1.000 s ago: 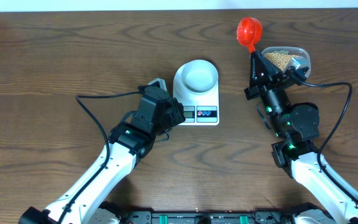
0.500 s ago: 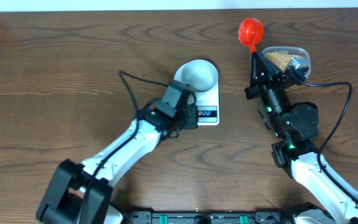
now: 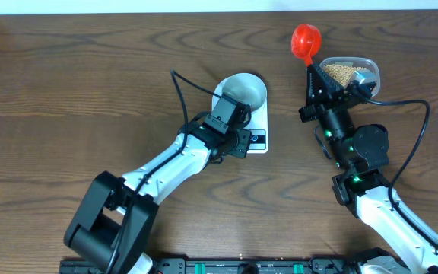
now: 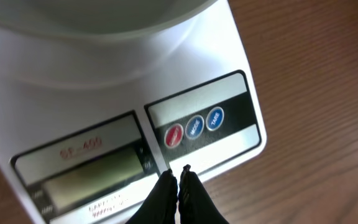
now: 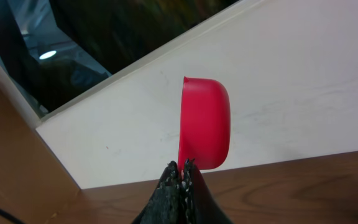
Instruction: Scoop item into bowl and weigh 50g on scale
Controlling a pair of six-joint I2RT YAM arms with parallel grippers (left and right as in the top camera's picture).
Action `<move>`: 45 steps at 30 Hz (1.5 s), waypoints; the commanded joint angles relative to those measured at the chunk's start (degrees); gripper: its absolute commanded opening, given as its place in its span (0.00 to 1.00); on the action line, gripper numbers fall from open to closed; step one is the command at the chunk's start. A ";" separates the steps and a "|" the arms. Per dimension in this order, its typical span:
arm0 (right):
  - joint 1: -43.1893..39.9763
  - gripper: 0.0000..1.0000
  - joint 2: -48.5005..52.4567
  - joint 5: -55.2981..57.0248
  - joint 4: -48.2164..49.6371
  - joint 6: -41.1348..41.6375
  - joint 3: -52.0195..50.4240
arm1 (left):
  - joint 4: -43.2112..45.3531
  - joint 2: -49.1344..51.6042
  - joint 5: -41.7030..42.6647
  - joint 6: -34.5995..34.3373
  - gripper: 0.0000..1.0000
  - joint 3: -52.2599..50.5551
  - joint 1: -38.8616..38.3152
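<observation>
My left gripper (image 3: pixel 242 141) is pinched shut and holds nothing. In the left wrist view its fingertips (image 4: pixel 187 180) are pressed together over the near edge of the scale (image 4: pixel 216 56). They sit just on the near side of the red one of three small round buttons (image 4: pixel 194 127), though I cannot tell whether they touch the panel. The grey display (image 4: pixel 92 173) lies to the left of the tips, and I cannot read it. From overhead, the scale (image 3: pixel 262 118) sits in the middle of the table (image 3: pixel 67 91), with the pale bowl (image 3: pixel 242 90) on its far half.

My right gripper (image 3: pixel 311 76) is clamped on the handle of a red scoop (image 3: pixel 306 38). It holds the scoop head out over the far side of the table, just left of the clear tub (image 3: pixel 372 70). In the right wrist view the scoop (image 5: pixel 205 121) appears side-on, so I cannot see what it contains. The beans (image 3: pixel 341 72) lie in the tub at far right, well apart from the bowl
</observation>
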 commanded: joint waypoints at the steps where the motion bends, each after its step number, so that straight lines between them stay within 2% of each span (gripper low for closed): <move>1: -0.61 0.01 0.04 0.90 0.04 -1.77 1.46 | 1.84 2.16 -0.96 5.11 0.07 1.49 -0.24; 27: -0.61 0.01 0.04 0.92 -0.81 -1.92 1.46 | 6.36 5.84 -1.84 12.39 0.07 1.46 -1.46; 45: -0.61 0.01 0.04 0.92 -2.03 -1.92 1.46 | 8.00 6.80 -3.61 13.84 0.07 1.49 -1.46</move>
